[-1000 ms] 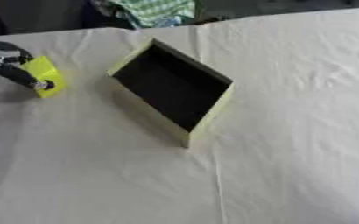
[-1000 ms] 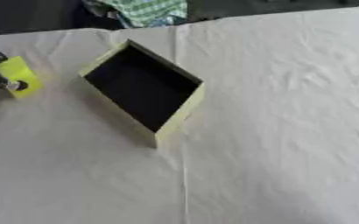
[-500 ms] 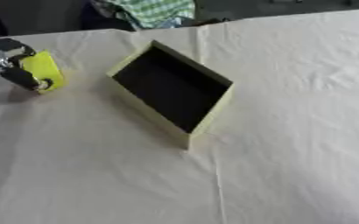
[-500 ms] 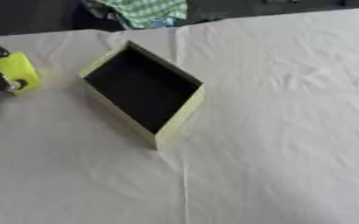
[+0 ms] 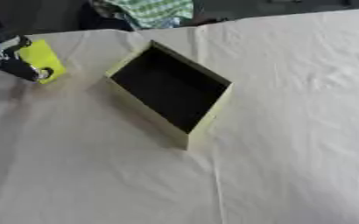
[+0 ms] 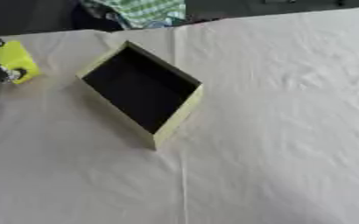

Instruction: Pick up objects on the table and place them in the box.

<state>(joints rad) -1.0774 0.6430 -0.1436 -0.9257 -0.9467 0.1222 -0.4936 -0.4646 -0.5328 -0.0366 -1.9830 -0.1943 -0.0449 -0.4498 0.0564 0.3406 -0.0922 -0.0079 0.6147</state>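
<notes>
Left eye view: the left robot hand (image 5: 6,61), fingers curled round a yellow block (image 5: 41,61), has risen slightly over the last second and now holds it above the surface (image 5: 290,131) near the far left corner, so the carry to the box (image 5: 170,94) appears under way. The block is bright yellow and flat-faced; the open, dark-lined box sits empty just beside it.

Yellow object (image 5: 41,59), pale yellow box (image 5: 205,122) with black inside, cream tablecloth (image 5: 290,131).
</notes>
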